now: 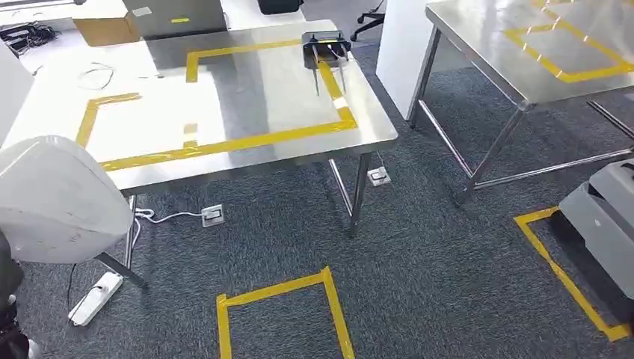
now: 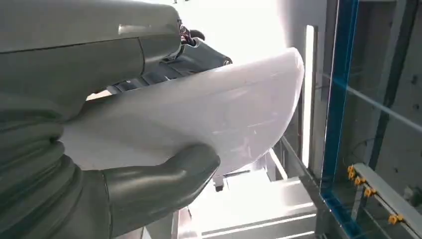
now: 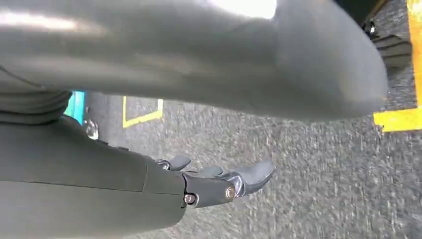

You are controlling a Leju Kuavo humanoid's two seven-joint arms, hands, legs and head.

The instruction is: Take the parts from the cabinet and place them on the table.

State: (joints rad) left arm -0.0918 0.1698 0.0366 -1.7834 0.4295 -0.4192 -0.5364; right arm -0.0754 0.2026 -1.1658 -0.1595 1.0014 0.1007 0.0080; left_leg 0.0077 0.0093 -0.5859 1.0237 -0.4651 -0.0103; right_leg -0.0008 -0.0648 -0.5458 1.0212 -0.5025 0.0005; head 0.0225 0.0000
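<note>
My left robot hand holds the white curved part, thumb under it and fingers above; from the head camera the part sits low at my left, just short of the steel counter marked with yellow tape. My right robot hand hangs over the carpet, holding nothing, fingers loosely extended.

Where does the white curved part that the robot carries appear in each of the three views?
Head view: the white part sits low at the left edge, in front of the steel table.
Left wrist view: the part crosses the middle, gripped by the left hand.
Right wrist view: it is not there.
Shared landmark: yellow floor tape on grey carpet.
</note>
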